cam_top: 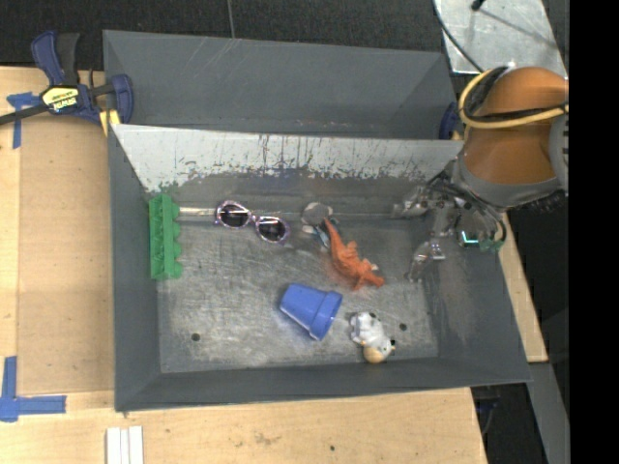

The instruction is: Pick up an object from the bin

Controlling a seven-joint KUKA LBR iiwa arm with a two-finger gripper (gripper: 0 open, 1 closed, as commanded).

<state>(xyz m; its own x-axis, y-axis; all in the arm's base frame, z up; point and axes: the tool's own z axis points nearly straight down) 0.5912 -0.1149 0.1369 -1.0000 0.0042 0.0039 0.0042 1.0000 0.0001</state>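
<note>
A green ridged plastic block (164, 237) lies at the far left, close beside the sunglasses. To its right lies a pair of purple-lensed sunglasses (251, 221), near an orange lizard-like toy (350, 259). Below them a blue plastic cup (310, 310) lies on its side, just beside a small white-and-tan toy figure (369, 335).

A near-black surface (290, 3) spans the top; a pale mottled grey patch (495, 35) sits upper right.

We count in the bin (290, 95): one green ridged block (163, 237), one pair of sunglasses (251, 221), one orange toy creature (350, 259), one blue cup (310, 309), one small white-and-tan figure (369, 336). One greyish item (314, 215) beside the sunglasses, kind unclear.
</note>
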